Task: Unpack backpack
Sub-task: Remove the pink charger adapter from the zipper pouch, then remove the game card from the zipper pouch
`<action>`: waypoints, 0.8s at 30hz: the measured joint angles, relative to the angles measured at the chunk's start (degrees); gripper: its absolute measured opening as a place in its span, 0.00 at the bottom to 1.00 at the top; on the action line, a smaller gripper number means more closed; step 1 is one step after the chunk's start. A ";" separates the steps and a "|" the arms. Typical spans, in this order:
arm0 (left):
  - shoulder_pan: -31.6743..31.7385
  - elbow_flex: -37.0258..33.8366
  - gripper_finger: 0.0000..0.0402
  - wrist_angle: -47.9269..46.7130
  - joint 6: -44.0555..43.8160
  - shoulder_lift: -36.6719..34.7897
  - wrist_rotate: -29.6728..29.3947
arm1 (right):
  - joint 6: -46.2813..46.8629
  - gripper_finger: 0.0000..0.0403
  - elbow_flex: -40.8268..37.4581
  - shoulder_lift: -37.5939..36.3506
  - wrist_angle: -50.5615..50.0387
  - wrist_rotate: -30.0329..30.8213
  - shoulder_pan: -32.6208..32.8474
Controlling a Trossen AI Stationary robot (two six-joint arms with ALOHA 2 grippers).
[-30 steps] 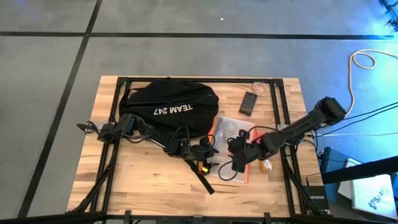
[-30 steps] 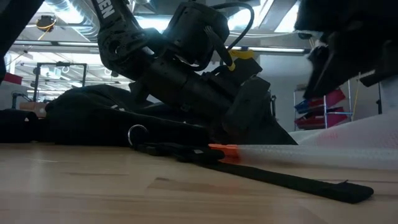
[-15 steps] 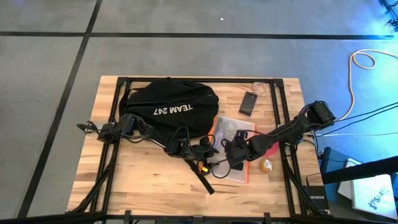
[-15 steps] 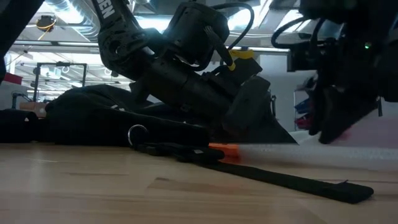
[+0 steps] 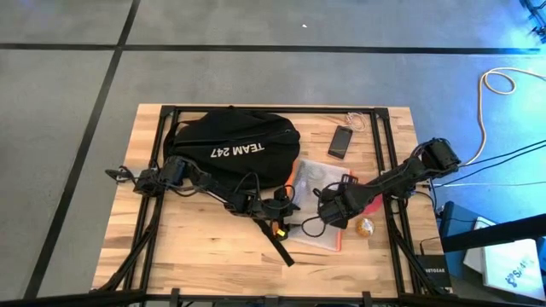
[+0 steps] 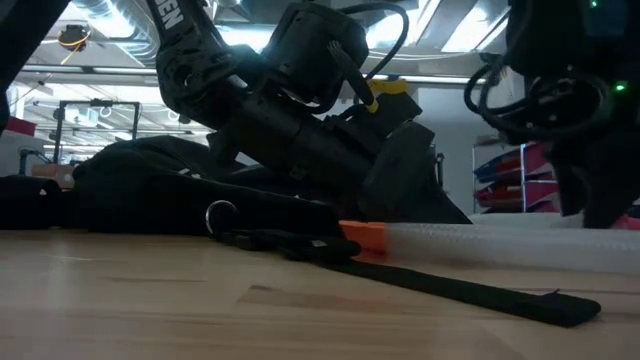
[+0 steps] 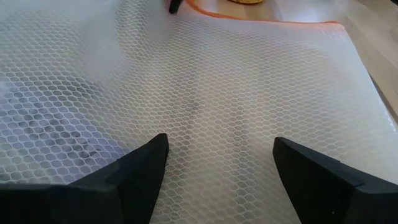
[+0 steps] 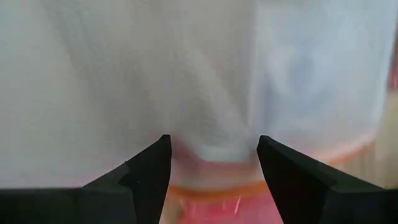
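Observation:
The black backpack (image 5: 230, 149) with white lettering lies on the far left part of the table, and one strap (image 5: 281, 243) trails toward the near edge. To its right a translucent mesh pouch (image 5: 317, 230) with orange trim lies flat. My left gripper (image 7: 217, 155) is open, low at the pouch's left edge, with mesh filling its view. My right gripper (image 8: 211, 152) is open and points steeply down over the pouch's right part, near the orange-trimmed edge (image 8: 249, 186). In the low view the left gripper (image 6: 400, 175) is above the pouch's orange corner (image 6: 362, 236), and the right gripper (image 6: 600, 195) is at the far right. My right gripper's open fingers (image 6: 605, 215) come at the mesh pouch from above; I cannot tell whether the tips touch the mesh. My left gripper's open fingers (image 7: 140, 171) stand low over the pouch; touch does not show.
A black phone (image 5: 340, 141) lies at the far right beside a thin white cord (image 5: 356, 121). A small orange-yellow ball (image 5: 365, 227) sits right of the pouch. Bare wood (image 5: 196, 251) spreads along the near left.
My right gripper has tipped from a slant to pointing almost straight down and has sunk toward the mesh pouch, with its arm drawing in from the right edge. Its fingers have kept the same gap.

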 joint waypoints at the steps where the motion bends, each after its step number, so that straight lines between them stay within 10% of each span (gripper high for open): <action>1: 0.00 0.00 0.70 -0.02 0.48 0.00 0.00 | 0.28 0.55 0.00 0.00 -1.28 -0.08 0.00; 11: -0.04 -0.04 0.70 0.20 -1.57 0.07 -0.50 | 4.80 0.55 -0.20 -7.86 -11.46 6.07 -0.07; 24: -0.13 -0.07 0.70 1.12 -2.03 0.24 -1.09 | -8.06 0.55 -0.20 -10.01 13.33 9.59 -7.17</action>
